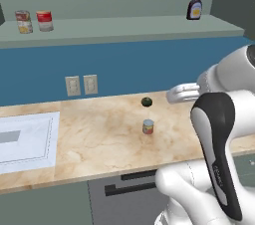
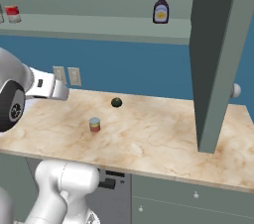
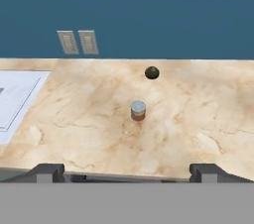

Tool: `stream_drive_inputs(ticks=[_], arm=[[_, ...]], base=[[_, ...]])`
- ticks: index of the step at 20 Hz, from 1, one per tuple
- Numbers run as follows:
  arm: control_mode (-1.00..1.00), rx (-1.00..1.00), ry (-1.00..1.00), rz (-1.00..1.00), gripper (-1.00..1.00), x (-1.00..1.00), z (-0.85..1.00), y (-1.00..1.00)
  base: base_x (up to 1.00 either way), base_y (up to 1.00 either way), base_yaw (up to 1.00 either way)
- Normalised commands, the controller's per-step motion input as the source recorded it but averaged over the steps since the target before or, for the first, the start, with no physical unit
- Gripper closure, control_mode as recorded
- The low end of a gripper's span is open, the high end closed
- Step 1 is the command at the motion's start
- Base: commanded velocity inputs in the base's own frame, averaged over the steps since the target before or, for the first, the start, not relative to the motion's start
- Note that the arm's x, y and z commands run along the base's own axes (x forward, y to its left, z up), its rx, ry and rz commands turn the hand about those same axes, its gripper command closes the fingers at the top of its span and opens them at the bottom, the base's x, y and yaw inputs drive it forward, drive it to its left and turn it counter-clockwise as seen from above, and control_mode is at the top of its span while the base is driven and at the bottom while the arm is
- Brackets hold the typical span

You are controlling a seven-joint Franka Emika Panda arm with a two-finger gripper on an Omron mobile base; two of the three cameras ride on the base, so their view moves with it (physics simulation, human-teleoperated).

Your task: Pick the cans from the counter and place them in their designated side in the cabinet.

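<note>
Short can (image 3: 138, 110), grey band + orange-red label: upright on counter (image 3: 99, 134), ahead of gripper (image 3: 126, 171) and about centred betw. the two finger tips, well apart from them. Not touched.

Gripper: jaws spread wide, nothing betw. them; hangs back over the counter's near edge.

Dark green round lump (image 3: 152, 73): beyond the can, slightly to its right as the hand cam sees it; apart from it. Two wall outlets (image 3: 78, 42) further back, left. White panel (image 3: 17, 94) far left of gripper.

Cabinet ledge (image 1: 129, 27), above and beyond gripper: red-and-white can (image 1: 44, 20) already stands at left end, just beside yellow-and-red can (image 1: 23, 22). Sauce bottle (image 1: 194, 4) at right end.

Judgement: one can shelved on the can side, so approx half done. Left: approach, grasp short can, lift to ledge, set near the other cans. Grasp not yet begun.
</note>
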Motion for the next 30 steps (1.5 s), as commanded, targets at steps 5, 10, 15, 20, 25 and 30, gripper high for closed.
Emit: stream_drive_inputs(ticks=[5,10,15,20,25,30], arm=[[-1.0,0.0,0.05,-0.03,-1.0,0.06,-0.19,-0.18],[-1.0,0.0,0.06,-0.03,-1.0,0.09,-0.19,-0.08],[-1.0,0.0,0.02,-0.01,-1.0,0.15,-0.11,0.0],[-1.0,0.0,0.0,-0.01,-1.0,0.13,-0.13,0.0],[-1.0,0.0,0.02,0.0,-1.0,0.1,-0.19,0.01],[-1.0,0.0,0.02,0.0,-1.0,0.05,-0.2,0.02]], base=[[0.0,0.0,0.0],[0.0,0.0,0.0],[0.0,0.0,0.0],[0.0,0.0,0.0],[0.0,0.0,0.0],[0.0,0.0,0.0]])
